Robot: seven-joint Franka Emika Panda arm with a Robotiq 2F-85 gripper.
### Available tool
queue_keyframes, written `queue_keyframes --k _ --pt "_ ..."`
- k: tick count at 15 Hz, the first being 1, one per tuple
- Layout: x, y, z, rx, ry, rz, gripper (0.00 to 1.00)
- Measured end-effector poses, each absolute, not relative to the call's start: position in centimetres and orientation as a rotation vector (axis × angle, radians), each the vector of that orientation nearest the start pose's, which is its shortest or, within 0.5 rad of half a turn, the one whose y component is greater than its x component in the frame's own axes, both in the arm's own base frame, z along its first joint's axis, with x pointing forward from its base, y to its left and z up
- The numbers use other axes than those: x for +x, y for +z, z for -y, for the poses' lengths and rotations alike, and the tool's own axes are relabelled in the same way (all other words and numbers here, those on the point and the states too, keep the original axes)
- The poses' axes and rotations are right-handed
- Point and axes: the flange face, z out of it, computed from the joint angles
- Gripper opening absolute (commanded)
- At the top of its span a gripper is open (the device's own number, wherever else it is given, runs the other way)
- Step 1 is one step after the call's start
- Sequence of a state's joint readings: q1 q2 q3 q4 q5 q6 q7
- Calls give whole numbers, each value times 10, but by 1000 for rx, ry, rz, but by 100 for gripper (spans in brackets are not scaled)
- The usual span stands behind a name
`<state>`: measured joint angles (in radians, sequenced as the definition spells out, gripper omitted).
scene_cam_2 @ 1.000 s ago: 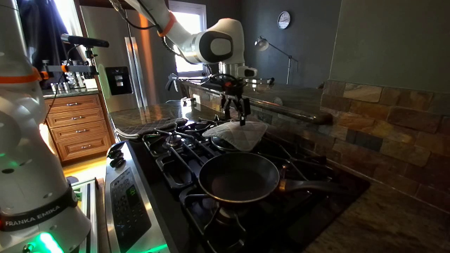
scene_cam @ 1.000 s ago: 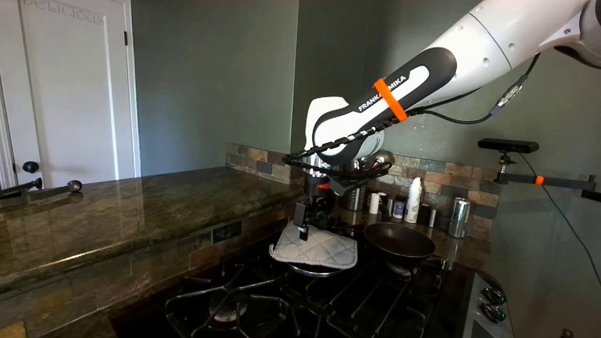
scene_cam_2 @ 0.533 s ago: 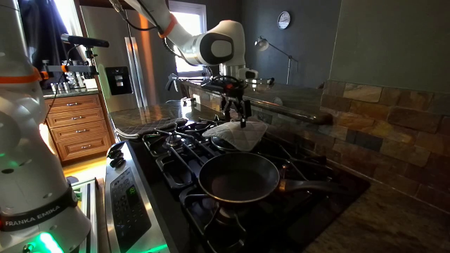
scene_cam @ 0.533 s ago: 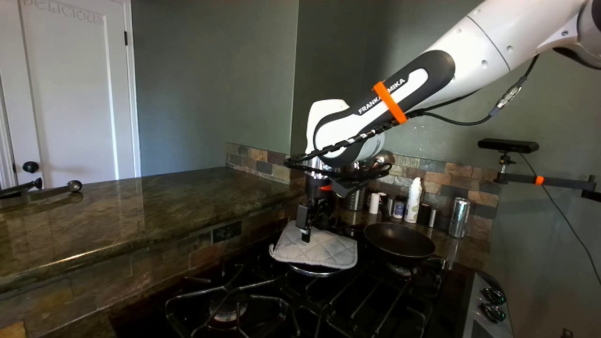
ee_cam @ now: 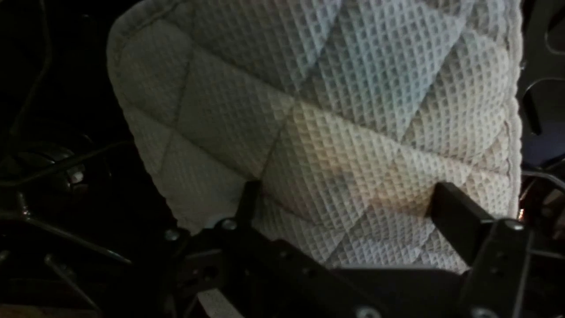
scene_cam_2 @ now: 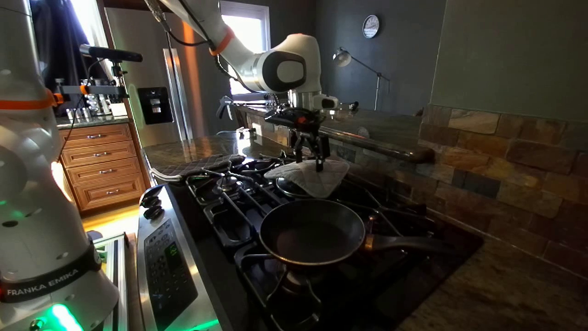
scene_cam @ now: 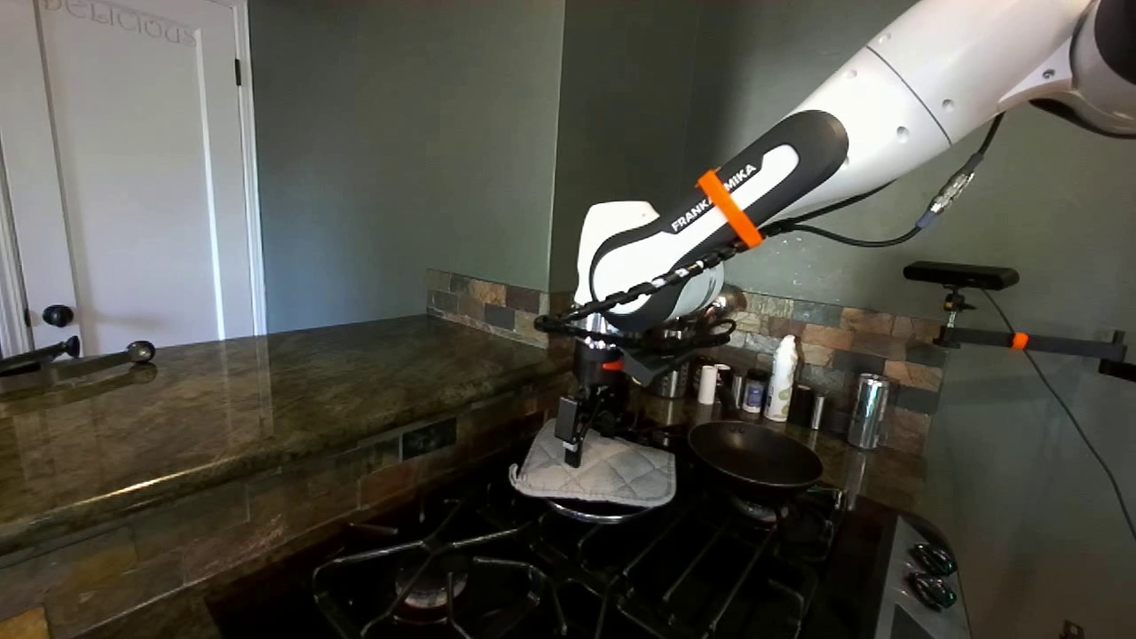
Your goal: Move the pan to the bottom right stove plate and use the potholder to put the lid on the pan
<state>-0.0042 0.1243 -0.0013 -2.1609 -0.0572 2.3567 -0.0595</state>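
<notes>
The quilted cream potholder [scene_cam: 603,470] lies draped over the lid [scene_cam: 599,515] on the stove; in both exterior views only part of the lid's shiny rim [scene_cam_2: 288,187] shows. The potholder [scene_cam_2: 317,179] fills most of the wrist view [ee_cam: 326,110], with a brown stain near its middle. My gripper [scene_cam_2: 309,165] points down over it, fingers apart with nothing but cloth below them in the wrist view [ee_cam: 348,184]. The fingertips are at or just above the cloth; I cannot tell whether they touch. The dark pan [scene_cam_2: 312,234] sits on a burner beside it, uncovered, and also shows in an exterior view [scene_cam: 754,457].
Black burner grates [scene_cam: 426,568] surround the potholder. The raised stone counter [scene_cam: 293,390] runs along one side. Bottles and shakers [scene_cam: 781,382] and a steel canister [scene_cam: 868,410] stand behind the pan. The pan's handle [scene_cam_2: 409,243] points toward the tiled wall. A grey quilted mitt [scene_cam_2: 197,166] lies by the stove.
My arm and gripper have moved down, bringing the fingertips closer to the potholder. The potholder, lid and pan have not moved.
</notes>
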Motion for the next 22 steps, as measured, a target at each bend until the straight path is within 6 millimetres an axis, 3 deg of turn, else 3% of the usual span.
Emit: queue_keyframes --k 1,2,7,10,11,12,15,22 --pt "561 345 4 -3181 -107 148 73" --pt "561 344 4 -3181 -104 148 71" --pt "561 343 6 -3183 -101 143 33" --pt "561 344 8 -3183 -106 136 29" --pt "561 345 8 -3184 -106 134 79" --pt "561 345 8 -3184 -106 132 81" --pt "561 343 8 -3184 -102 119 100" --pt "556 339 8 -3191 -33 115 100"
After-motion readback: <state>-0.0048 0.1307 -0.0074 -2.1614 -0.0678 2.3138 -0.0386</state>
